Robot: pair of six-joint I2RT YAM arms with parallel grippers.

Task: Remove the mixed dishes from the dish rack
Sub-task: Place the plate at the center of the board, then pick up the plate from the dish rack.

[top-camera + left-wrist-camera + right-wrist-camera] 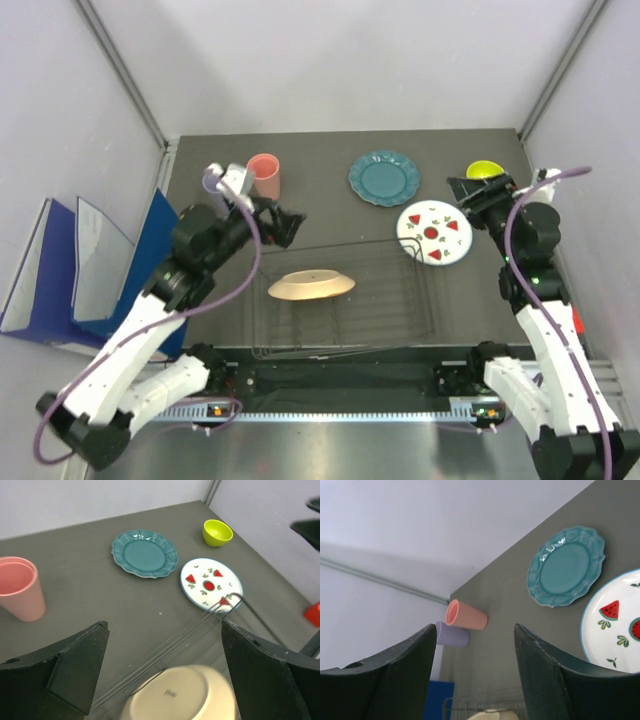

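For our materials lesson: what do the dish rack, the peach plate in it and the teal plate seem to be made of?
The dish rack: thin dark wire, probably coated metal; the table shows through its fine bars.
The peach plate: probably plastic, matte; flat even colour, moulded mark underneath.
The teal plate: plastic or glazed ceramic, glossy; bright highlights on its scalloped rim.

lavender cup [210,183] mostly behind l arm [205,245], peach plate [180,694] blurred, cropped

Bare table [315,190] lies between salmon-pink cup [264,177] and teal scalloped plate [384,178].
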